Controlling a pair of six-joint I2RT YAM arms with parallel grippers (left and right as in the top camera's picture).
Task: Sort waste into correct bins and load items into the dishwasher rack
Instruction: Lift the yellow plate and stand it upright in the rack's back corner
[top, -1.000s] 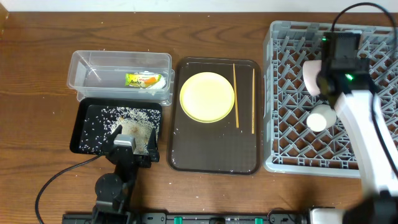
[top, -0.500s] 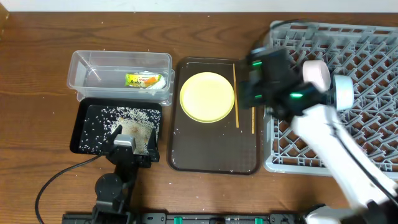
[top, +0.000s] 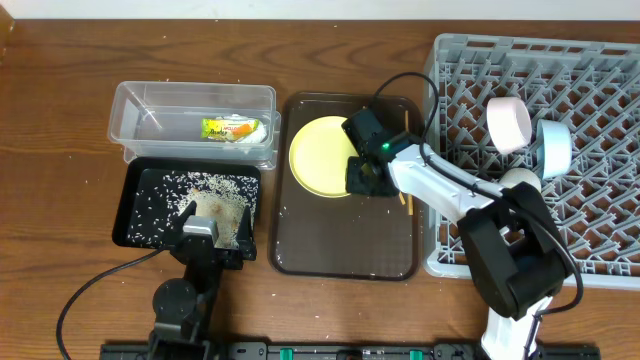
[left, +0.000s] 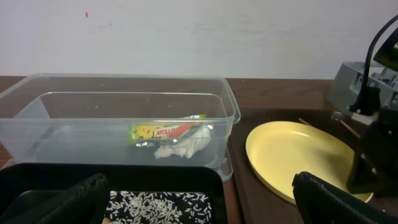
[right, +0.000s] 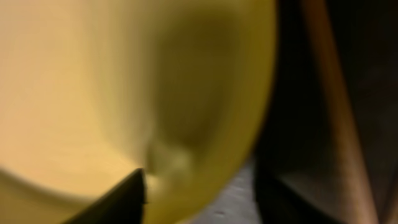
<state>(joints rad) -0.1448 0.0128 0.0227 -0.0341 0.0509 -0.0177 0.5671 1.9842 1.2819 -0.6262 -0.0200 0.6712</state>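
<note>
The pale-yellow plate (top: 318, 155) lies on the brown serving tray (top: 340, 240). My right gripper (top: 363, 177) is low at the plate's right rim, open, with the rim (right: 205, 124) between its fingers (right: 199, 186). A chopstick (right: 329, 93) lies just to its right; the arm hides most of both in the overhead view. A pale-pink bowl (top: 508, 122) and a light-blue bowl (top: 553, 148) stand on edge in the grey rack (top: 600, 70). My left gripper (top: 212, 232) is open and empty (left: 199, 199) over the black tray (top: 135, 200) of rice (top: 200, 185).
The clear tub (top: 190, 100) behind the black tray holds the green-and-orange wrapper (top: 232, 128) and a crumpled tissue (left: 180, 146). A white round object (top: 518, 180) sits in the rack. A few rice grains are scattered on the wooden table near the bins.
My right arm has swung left out of the rack and come down at the plate's right rim. The light-blue bowl still stands in the rack. The left arm has not moved.
</note>
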